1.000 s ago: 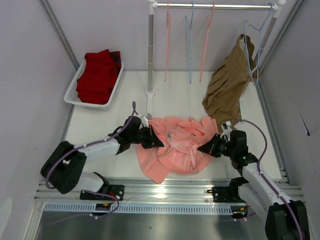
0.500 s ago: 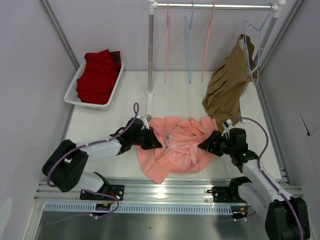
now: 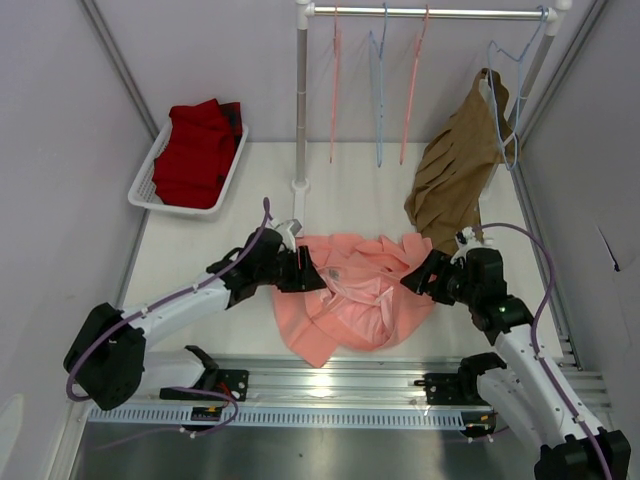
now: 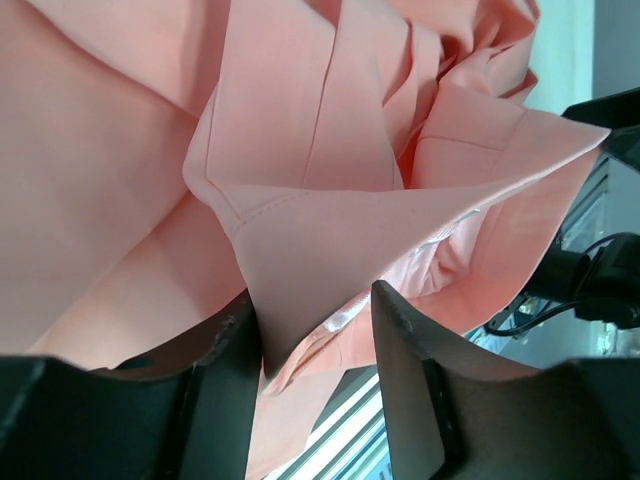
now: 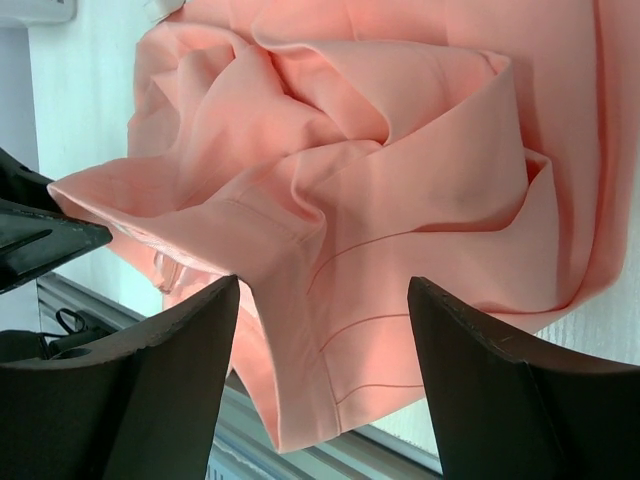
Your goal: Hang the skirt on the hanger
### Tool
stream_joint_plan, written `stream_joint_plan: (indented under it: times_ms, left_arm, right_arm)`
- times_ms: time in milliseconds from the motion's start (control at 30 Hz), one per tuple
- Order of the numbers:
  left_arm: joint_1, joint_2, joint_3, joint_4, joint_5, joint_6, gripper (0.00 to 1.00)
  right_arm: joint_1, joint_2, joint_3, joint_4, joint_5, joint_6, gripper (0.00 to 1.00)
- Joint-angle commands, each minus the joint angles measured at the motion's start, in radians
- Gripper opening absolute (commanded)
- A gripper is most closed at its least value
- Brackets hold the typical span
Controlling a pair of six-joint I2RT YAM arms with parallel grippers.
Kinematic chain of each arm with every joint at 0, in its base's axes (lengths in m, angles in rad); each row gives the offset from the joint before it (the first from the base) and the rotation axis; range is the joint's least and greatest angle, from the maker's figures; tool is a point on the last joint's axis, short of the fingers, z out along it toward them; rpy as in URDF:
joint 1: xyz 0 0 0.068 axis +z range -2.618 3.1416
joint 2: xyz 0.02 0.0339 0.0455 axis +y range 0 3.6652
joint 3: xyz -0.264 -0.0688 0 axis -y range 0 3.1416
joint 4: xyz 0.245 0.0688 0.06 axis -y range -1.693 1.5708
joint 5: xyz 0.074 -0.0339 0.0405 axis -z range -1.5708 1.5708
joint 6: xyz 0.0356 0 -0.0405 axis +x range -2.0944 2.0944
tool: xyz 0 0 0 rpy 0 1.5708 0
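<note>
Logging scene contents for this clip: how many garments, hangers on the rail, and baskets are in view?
Garments: 3 (pink skirt, dark red cloth, brown garment)
Hangers on the rail: 4 (2 pink hangers, 2 light-blue hangers)
Baskets: 1 (white basket)
Total: 8

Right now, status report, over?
Left gripper open, right gripper open, each at a fold of the skirt. Skirt heaped on table, not on rail. Nothing seen blocking.
</note>
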Motion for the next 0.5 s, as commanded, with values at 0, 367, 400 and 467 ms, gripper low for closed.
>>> stream_joint_plan:
  times_ms: [0, 367, 400, 467]
  left_arm:
    - [-0.007, -0.043, 0.049, -0.047, -0.018, 0.053, 0.53]
    - [-0.008, -0.122, 0.128, -0.220, -0.154, 0.144, 0.61]
    - [-0.008, -0.134, 0.131, -0.232, -0.171, 0.148, 0.61]
    - [-0.010, -0.148, 0.144, -0.251, -0.208, 0.151, 0.62]
  right_arm:
    - [0.027, -0.009, 0.068, -0.046, 0.039, -0.003, 0.74]
    - [0.087, 0.026, 0.233, -0.073, 0.105, -0.013, 0.73]
    - [0.093, 0.028, 0.244, -0.077, 0.111, -0.014, 0.73]
    - [0.098, 0.031, 0.267, -0.079, 0.127, -0.019, 0.72]
